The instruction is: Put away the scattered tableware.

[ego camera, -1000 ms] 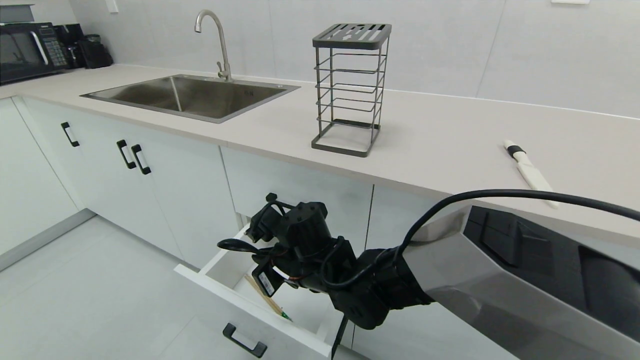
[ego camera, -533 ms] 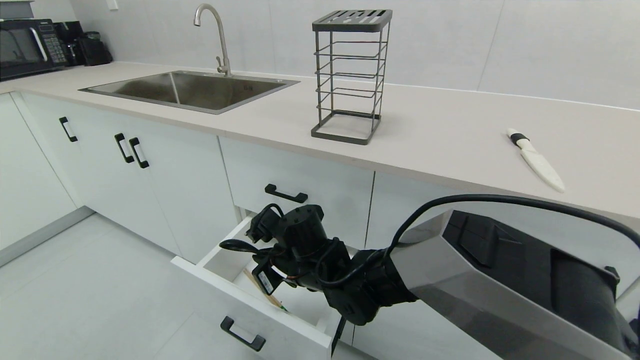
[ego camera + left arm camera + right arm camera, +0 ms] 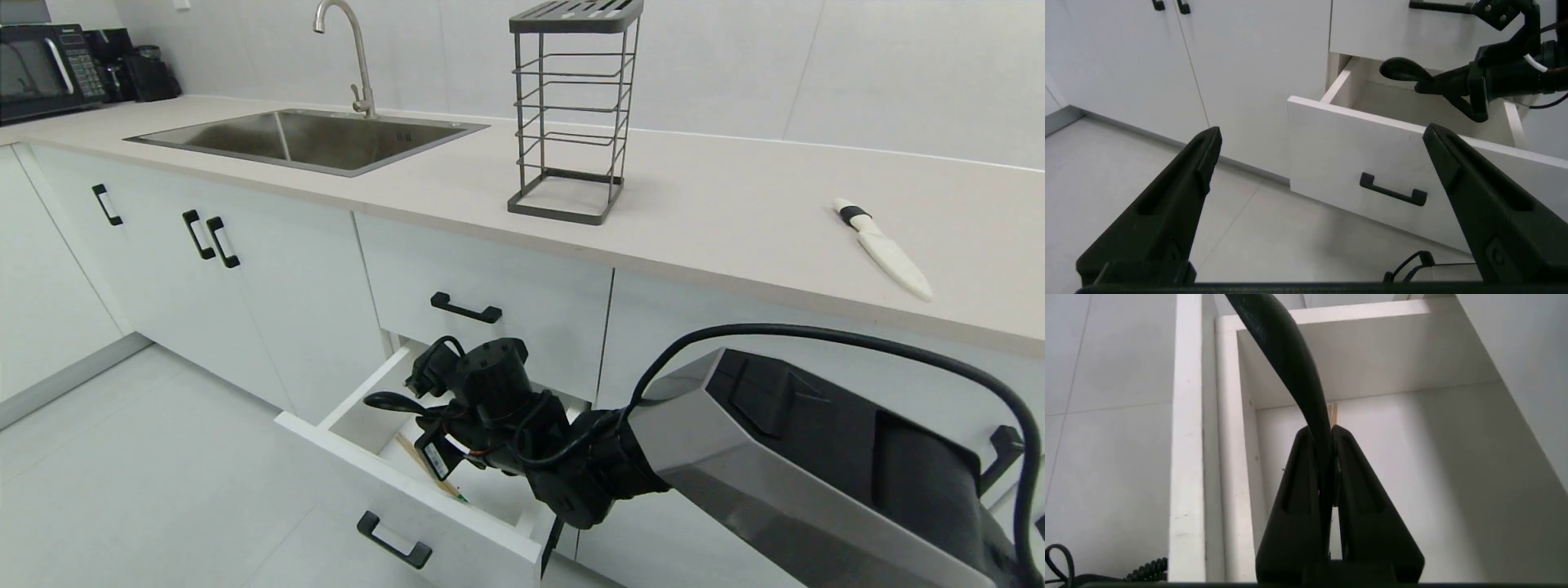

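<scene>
Open drawer (image 3: 343, 482) roomy inside; wooden stick (image 3: 449, 490) lies along front panel.

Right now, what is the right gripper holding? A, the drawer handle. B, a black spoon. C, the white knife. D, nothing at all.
B: the right gripper is shut on the black spoon above the open drawer, while the white knife lies untouched on the counter.
</scene>
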